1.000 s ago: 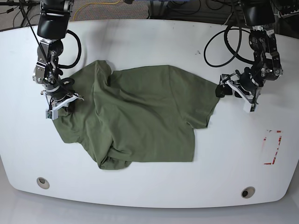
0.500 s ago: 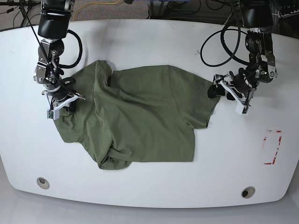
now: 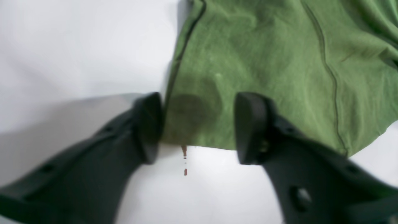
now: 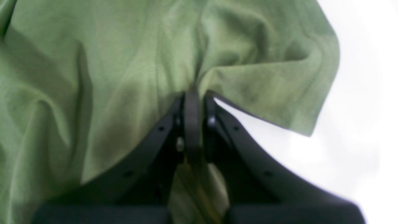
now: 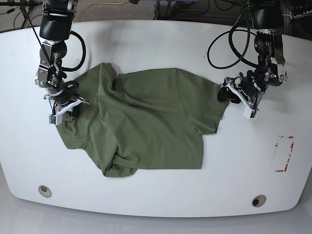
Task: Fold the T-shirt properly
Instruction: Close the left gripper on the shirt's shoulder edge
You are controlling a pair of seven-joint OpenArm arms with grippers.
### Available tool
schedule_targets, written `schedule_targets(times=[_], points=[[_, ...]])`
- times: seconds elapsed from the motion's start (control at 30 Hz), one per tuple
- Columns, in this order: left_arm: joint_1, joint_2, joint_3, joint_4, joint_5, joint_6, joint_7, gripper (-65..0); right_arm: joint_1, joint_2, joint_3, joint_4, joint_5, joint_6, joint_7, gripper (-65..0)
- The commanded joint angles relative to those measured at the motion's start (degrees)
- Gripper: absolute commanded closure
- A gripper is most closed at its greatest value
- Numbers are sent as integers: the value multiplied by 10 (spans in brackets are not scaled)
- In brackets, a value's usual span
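The olive-green T-shirt (image 5: 146,122) lies rumpled across the middle of the white table (image 5: 156,44), its lower left part bunched. In the base view my right gripper (image 5: 68,105) sits on the shirt's left edge. The right wrist view shows that gripper (image 4: 192,96) shut on a pinched fold of the T-shirt (image 4: 108,62). My left gripper (image 5: 225,95) is at the sleeve on the shirt's right side. In the left wrist view its jaws (image 3: 199,127) stand apart, straddling the corner of the sleeve hem (image 3: 264,62), with cloth lying between the fingers (image 3: 252,127).
A red-outlined mark (image 5: 284,154) is on the table at the right. Two round holes (image 5: 45,190) (image 5: 259,201) sit near the front edge. Cables hang behind both arms. Small red specks (image 3: 184,152) lie just below the sleeve hem.
My left gripper has slid toward the shirt, reaching over the sleeve's edge, and its jaws have narrowed. The right gripper has held its grip and hardly moved.
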Motion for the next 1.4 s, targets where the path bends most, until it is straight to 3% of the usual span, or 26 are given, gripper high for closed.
schedule_targets(times=[0.0,0.73,0.83,1.0,1.37], points=[[-4,-1,2,-22,5,2,16,-249,4,8,2,7,-3,0,-11,0],[-35,0,79,-71,0,1,15,-231,4,8,2,8,-3,3,-11,0],[-35,0,79,-71,2,1,15,-186,4,8,2,8,-3,3,-11,0],[-35,0,79,-72,4,4,15,0,4,8,2,8,-3,3,-10,0],[-31,-1,76,-1,0,2,14,0,4,8,2,11,1,3,-10,0]])
